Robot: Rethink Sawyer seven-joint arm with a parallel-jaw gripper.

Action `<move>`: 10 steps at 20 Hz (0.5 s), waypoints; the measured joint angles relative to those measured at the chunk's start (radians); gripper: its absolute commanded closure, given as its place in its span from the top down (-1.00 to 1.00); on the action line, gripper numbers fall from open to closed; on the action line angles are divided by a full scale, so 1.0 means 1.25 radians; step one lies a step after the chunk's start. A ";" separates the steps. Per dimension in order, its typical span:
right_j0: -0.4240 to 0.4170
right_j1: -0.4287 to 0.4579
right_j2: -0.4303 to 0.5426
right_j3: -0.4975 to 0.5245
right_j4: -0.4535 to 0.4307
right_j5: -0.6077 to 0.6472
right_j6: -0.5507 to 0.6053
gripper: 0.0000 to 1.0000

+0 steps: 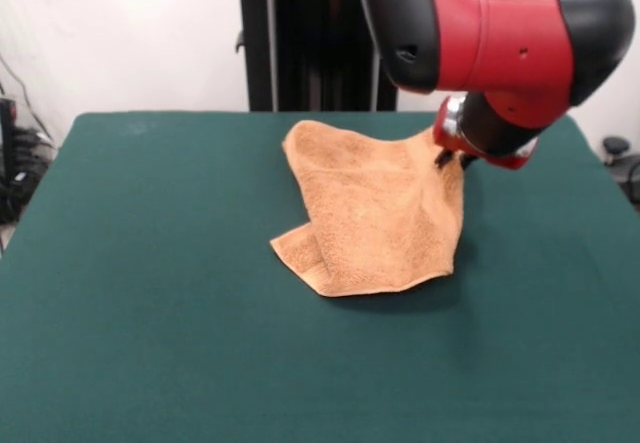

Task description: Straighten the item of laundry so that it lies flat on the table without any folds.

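Observation:
The orange-tan towel lies on the dark green table, a little right of the middle. Its right corner is lifted off the cloth and hangs from my gripper, which is shut on that corner under the red and black arm. From the held corner the towel drapes down to the left, and its lower left part is folded over on itself on the table. Most of the gripper is hidden behind the arm's wrist.
The red arm reaches in from the top right above the table's far right part. The black pedestal stands behind the far edge. Cables and a dark object lie off the table at the left.

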 measured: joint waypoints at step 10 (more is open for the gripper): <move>-0.011 0.001 -0.001 -0.013 -0.001 0.029 0.000 -1.00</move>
